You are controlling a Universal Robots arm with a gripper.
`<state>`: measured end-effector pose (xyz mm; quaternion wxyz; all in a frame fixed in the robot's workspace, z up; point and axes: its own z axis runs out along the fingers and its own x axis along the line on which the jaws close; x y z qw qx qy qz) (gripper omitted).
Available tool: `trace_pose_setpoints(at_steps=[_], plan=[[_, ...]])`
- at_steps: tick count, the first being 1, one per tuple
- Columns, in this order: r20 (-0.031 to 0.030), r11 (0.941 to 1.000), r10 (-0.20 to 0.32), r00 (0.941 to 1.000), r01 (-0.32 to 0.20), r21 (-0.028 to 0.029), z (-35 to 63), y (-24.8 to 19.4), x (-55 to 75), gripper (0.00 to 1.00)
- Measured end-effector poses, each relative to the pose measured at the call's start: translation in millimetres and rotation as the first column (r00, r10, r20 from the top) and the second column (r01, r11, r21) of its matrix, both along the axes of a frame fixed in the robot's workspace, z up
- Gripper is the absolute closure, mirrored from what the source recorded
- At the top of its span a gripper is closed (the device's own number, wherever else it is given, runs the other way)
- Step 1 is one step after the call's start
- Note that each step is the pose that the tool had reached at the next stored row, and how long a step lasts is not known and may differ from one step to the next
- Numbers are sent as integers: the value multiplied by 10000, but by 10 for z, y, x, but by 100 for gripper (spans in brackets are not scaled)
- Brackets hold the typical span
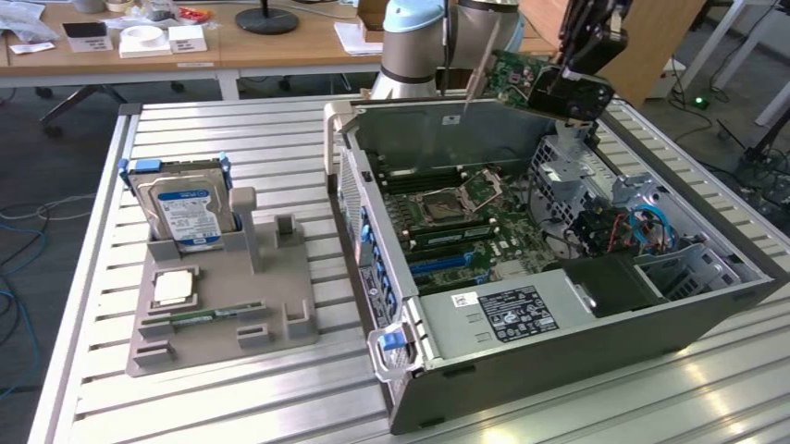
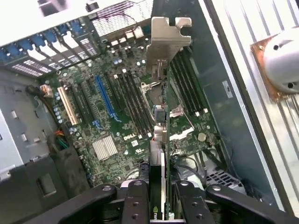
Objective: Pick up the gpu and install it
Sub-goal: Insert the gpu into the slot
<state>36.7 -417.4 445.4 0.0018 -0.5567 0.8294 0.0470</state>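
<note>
Misalignment is your risk: the gpu (image 1: 510,78) hangs tilted at the exterior view's upper right, above the open case (image 1: 556,342), so its bracket (image 2: 168,39) could snag the case wall or miss the blue slot (image 2: 104,97). Your pincer (image 2: 162,192) is narrowed onto the card, pinching its two faces.

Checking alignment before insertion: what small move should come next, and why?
Probably a sideways shift toward the long blue slot: the gripper holds the gpu edge-on above the case, lined up with the CPU socket rather than that slot.
</note>
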Motion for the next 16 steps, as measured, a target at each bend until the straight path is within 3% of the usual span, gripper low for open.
trace_pose_setpoints(at_steps=[7,12,16], plan=[[0,9940,1090,9940,-1090,0,-2,0,0,74],[0,9826,1858,9826,-1858,-1,-4,0,0,74],[0,9692,2461,9692,-2461,-1,-5,0,0,74]])
